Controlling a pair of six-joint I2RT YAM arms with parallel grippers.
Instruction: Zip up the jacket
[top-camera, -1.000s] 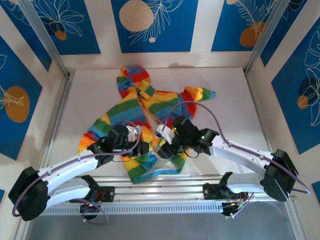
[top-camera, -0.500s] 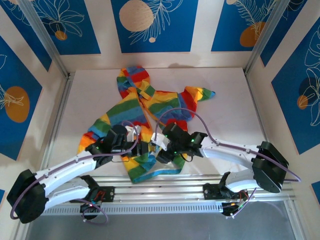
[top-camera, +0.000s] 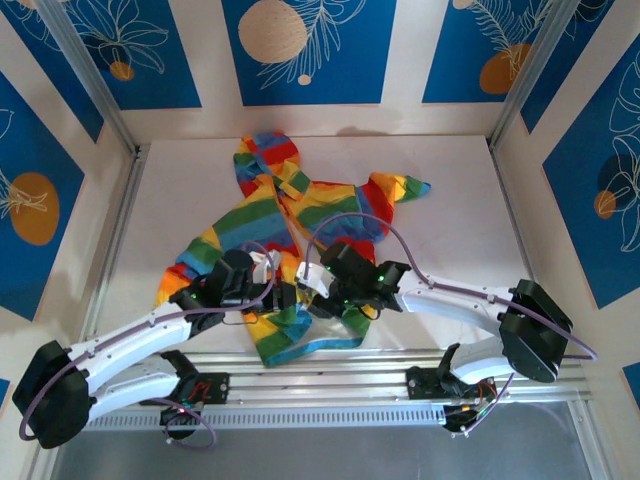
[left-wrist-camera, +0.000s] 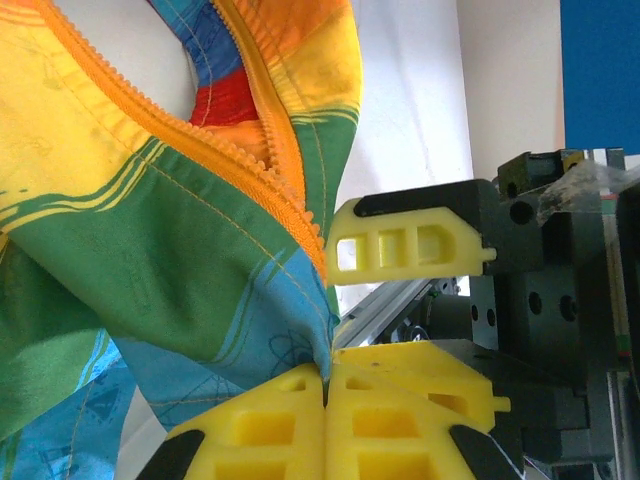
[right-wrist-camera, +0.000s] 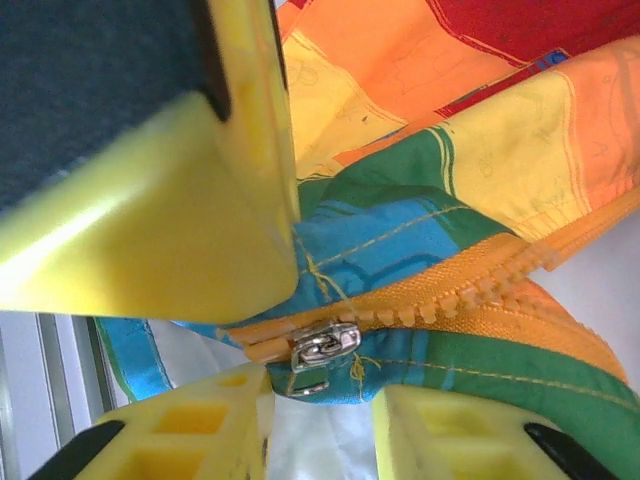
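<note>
Leftward since the earlier frame, the right claw (top-camera: 308, 290) now nearly meets the left claw (left-wrist-camera: 325, 385); its jaws stand apart just before the zipper pull (right-wrist-camera: 325, 346). Left jaws seem pinched on the hem of the jacket (top-camera: 300, 215).

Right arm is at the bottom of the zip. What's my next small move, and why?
Probably ease the right gripper forward slightly and close on the silver zipper slider. Its jaws stand open with the slider just beyond the gap, ungripped. The left gripper is shut on the jacket near the hem, so the fabric looks anchored.
</note>
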